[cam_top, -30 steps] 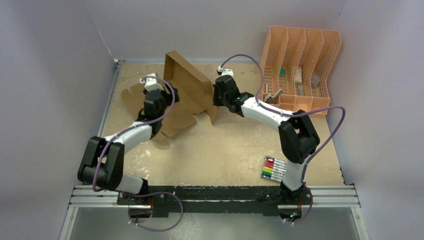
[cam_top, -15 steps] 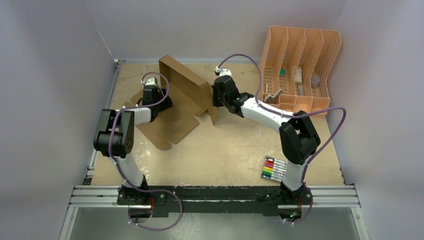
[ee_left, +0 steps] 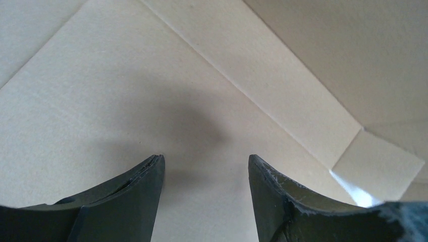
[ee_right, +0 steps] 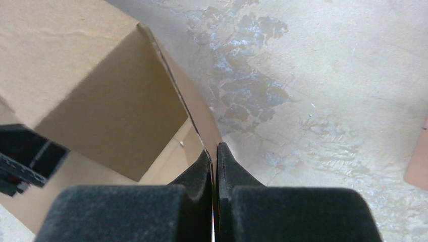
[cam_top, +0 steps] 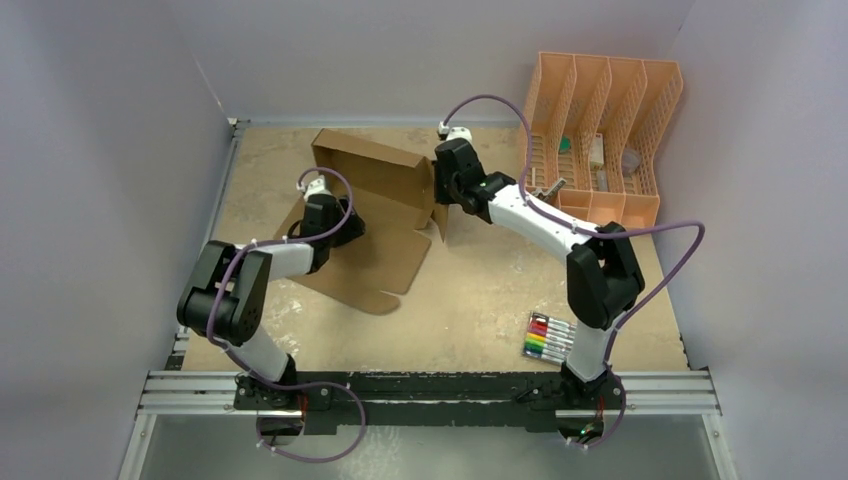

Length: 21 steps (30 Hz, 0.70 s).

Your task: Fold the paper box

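Note:
The paper box (cam_top: 385, 255) is a brown cardboard sheet lying flat at centre-left, with its far wall (cam_top: 375, 160) folded upright. My left gripper (cam_top: 350, 228) hovers over the flat panel. In the left wrist view its gripper (ee_left: 206, 159) is open, with only bare cardboard (ee_left: 101, 101) between the fingers. My right gripper (cam_top: 440, 200) is at the box's right end. In the right wrist view that gripper (ee_right: 214, 148) is shut on the thin edge of a standing side flap (ee_right: 199, 116), beside the raised wall (ee_right: 101, 75).
A peach slotted organizer (cam_top: 600, 130) with small items stands at the back right. A pack of coloured markers (cam_top: 548, 337) lies near the right arm's base. Grey walls close in the worn tabletop (cam_top: 480, 290) on three sides.
The box has swung round, so its raised wall now runs nearly along the back. My left gripper has come down onto the flat panel and narrowed slightly. The right gripper kept its hold.

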Each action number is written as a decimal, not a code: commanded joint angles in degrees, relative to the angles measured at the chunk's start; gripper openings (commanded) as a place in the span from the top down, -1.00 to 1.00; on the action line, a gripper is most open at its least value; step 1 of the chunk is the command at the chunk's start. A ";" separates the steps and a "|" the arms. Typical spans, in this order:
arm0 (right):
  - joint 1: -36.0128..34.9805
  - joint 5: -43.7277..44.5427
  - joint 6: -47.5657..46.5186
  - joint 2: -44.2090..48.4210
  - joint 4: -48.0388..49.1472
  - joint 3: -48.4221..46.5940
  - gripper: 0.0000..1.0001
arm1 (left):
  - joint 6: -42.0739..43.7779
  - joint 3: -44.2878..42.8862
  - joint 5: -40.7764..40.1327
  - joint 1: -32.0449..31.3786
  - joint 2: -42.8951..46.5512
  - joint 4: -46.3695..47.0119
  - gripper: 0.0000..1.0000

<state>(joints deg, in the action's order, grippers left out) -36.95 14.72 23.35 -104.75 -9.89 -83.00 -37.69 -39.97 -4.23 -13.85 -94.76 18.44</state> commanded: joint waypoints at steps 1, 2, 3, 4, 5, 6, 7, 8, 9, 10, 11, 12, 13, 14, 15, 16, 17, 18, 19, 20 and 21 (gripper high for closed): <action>-0.47 -3.07 3.36 -1.33 -2.50 -5.43 1.00 | -5.62 1.81 6.03 -6.18 1.99 -3.62 -0.21; -0.23 -3.08 3.96 -1.53 -3.01 -5.88 1.00 | -5.98 2.07 6.07 -7.40 2.15 -3.40 -0.21; 0.01 -3.21 4.47 -1.73 -3.46 -6.24 1.00 | -6.32 2.30 5.92 -8.02 2.34 -2.98 -0.21; 0.26 -3.24 5.14 -1.89 -3.80 -6.50 1.00 | -6.90 2.58 5.99 -8.52 2.38 -2.62 -0.20; 0.47 -3.41 5.87 -1.94 -3.83 -6.57 1.00 | -7.55 2.87 6.28 -8.82 2.32 -1.84 -0.20; 0.62 -3.56 6.48 -1.87 -3.42 -6.30 1.00 | -8.45 3.16 6.83 -9.09 2.18 -0.90 -0.20; 0.65 -4.01 6.68 -1.80 -2.36 -5.68 1.00 | -9.22 3.22 7.27 -9.47 2.02 -0.26 -0.20; 0.65 -4.50 6.74 -1.71 -1.01 -4.99 1.00 | -9.84 3.12 7.56 -9.90 1.77 0.43 -0.20; 0.65 -4.84 6.93 -1.62 1.25 -3.90 1.00 | -10.27 2.99 7.77 -10.49 1.57 1.15 -0.20; 0.65 -5.09 6.80 -1.60 2.99 -2.83 1.00 | -10.53 2.84 7.77 -11.09 1.44 1.58 -0.20; 0.65 -4.73 6.05 -1.60 4.69 -1.80 1.00 | -10.83 2.53 7.48 -11.60 1.35 1.68 -0.20; 0.58 -4.47 4.79 -1.59 6.08 -0.62 1.00 | -11.08 2.32 7.33 -12.01 1.21 2.00 -0.20; 0.40 -4.62 4.66 -1.55 6.92 0.65 1.00 | -11.37 2.41 7.37 -12.34 1.24 2.64 -0.20; 0.37 -4.82 4.80 -1.32 7.98 2.23 1.00 | -11.61 2.36 7.31 -12.68 1.33 3.11 -0.20; 0.37 -4.95 4.68 -0.93 8.99 3.87 1.00 | -11.72 2.45 7.24 -13.08 1.41 3.50 -0.20; 0.31 -4.68 4.61 -0.38 9.62 5.55 1.00 | -11.78 2.55 7.30 -13.44 1.42 3.98 -0.20; 0.23 -4.08 4.48 0.00 11.26 7.42 1.00 | -11.96 2.61 7.16 -13.77 1.43 4.37 -0.20; 0.18 -3.24 4.39 0.15 12.19 9.03 1.00 | -12.14 2.83 7.13 -14.05 1.47 4.90 -0.20; 0.14 -2.85 4.94 0.24 12.01 10.52 1.00 | -12.50 3.14 7.17 -14.24 1.64 5.62 -0.20; 0.17 -1.95 4.76 0.32 11.89 11.17 1.00 | -12.98 3.67 7.25 -14.32 2.03 6.51 -0.20; 0.16 -1.15 4.02 0.33 11.61 11.60 1.00 | -13.42 4.07 7.23 -14.36 2.49 7.37 -0.20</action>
<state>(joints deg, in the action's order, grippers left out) -35.38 14.48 26.15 -104.68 2.42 -75.68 -48.27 -37.41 0.93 -27.29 -92.95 20.67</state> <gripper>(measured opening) 0.009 0.602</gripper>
